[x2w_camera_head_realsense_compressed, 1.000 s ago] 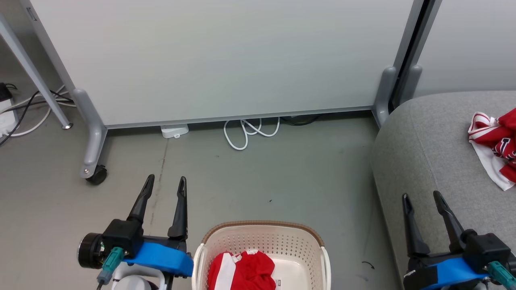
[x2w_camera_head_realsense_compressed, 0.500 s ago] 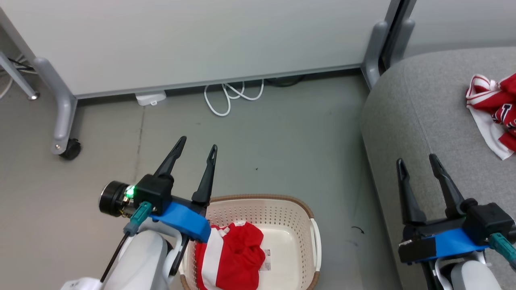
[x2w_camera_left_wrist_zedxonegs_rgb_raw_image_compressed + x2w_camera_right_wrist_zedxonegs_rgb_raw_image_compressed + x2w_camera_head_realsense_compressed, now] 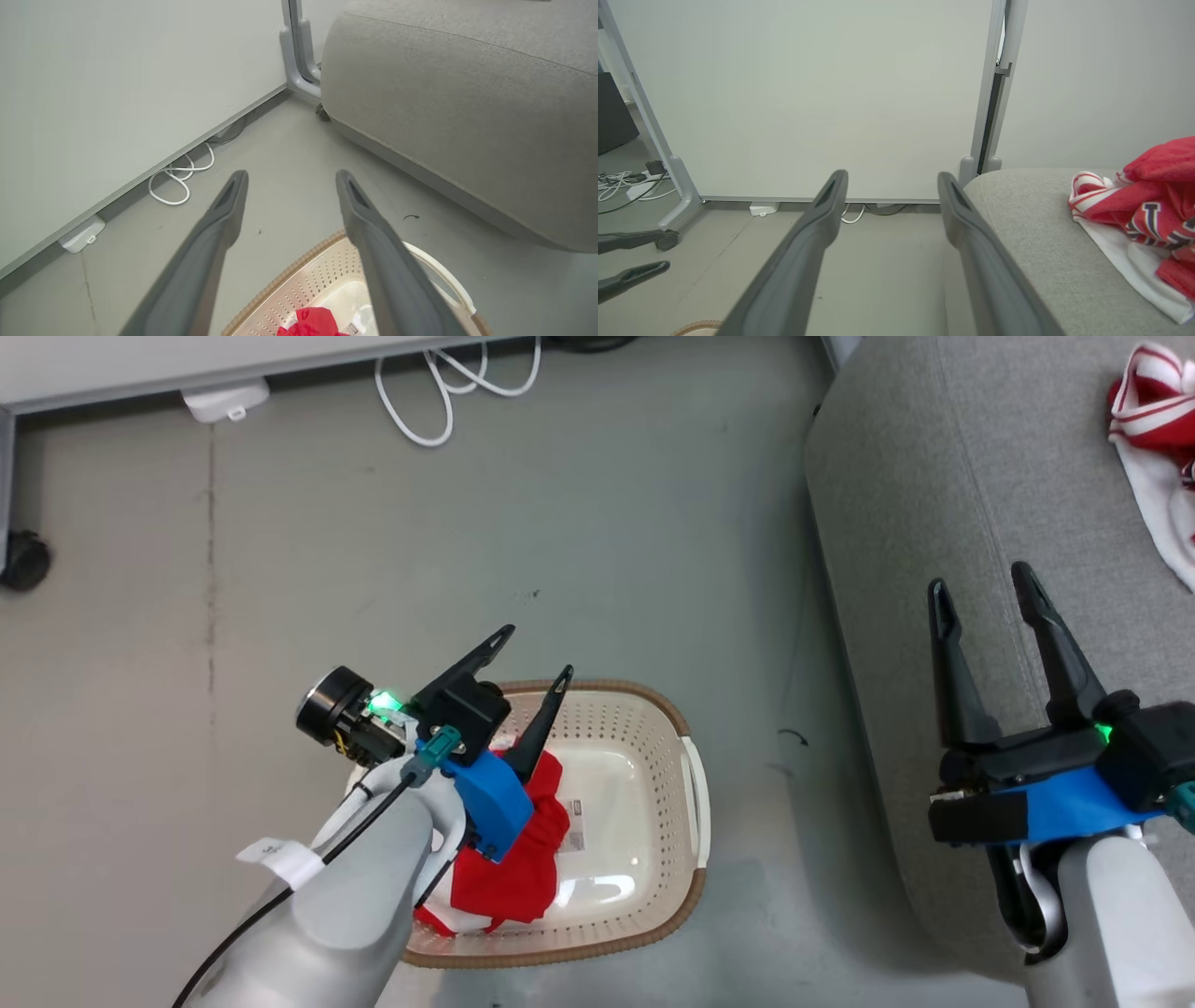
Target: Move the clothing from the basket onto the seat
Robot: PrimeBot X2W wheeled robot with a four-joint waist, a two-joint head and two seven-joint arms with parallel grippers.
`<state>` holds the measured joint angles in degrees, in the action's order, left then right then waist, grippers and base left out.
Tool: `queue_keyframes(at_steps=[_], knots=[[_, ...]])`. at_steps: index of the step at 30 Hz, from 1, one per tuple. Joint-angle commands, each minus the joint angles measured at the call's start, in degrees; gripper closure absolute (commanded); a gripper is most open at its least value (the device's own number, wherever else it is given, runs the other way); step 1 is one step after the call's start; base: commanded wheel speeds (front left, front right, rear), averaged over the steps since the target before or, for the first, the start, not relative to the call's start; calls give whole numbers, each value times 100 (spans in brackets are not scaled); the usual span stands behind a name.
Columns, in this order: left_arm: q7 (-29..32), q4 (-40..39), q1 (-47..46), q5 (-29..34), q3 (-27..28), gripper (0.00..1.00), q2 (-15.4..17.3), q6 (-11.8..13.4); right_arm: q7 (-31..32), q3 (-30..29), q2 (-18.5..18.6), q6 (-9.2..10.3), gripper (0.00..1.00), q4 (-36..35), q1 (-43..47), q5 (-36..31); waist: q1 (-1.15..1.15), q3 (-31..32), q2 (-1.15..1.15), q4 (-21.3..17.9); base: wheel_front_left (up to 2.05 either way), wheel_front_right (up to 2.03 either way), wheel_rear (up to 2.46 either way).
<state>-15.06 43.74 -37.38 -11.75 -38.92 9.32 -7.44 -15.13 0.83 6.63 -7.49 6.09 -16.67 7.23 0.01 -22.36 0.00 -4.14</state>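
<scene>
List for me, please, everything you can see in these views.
basket: one, cream with brown rim, on the floor
seat: one, light grey, right of the basket
clothing: two, red and white, one in the basket, the other on the seat
partition: one, pale grey, beyond the basket
cable: one, white, coiled by the partition
small box: one, white, beside the cable
left hand: one, dark, open, over the basket
right hand: one, dark, open, over the seat's edge
</scene>
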Motion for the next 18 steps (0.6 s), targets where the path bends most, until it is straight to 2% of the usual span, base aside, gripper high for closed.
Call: queue_keyframes(at_steps=[1, 9, 18], knots=[[-16, 64, -133, -42, -64, 0, 30, -2, -3, 8, 23, -1, 0, -35, -101, 41, -1, -276, 0, -136, 0, 0, 0], [85, 1026, -869, -343, -1332, 0, 74, -2, -3, 116, 33, -2, 0, -148, -529, 72, -1, -955, 0, -322, 0, 0, 0], [601, 1771, -1373, -743, -2604, 0, 108, -2, -3, 244, -38, -1, 0, -246, -884, 66, -1, -1558, 0, -504, 0, 0, 0]])
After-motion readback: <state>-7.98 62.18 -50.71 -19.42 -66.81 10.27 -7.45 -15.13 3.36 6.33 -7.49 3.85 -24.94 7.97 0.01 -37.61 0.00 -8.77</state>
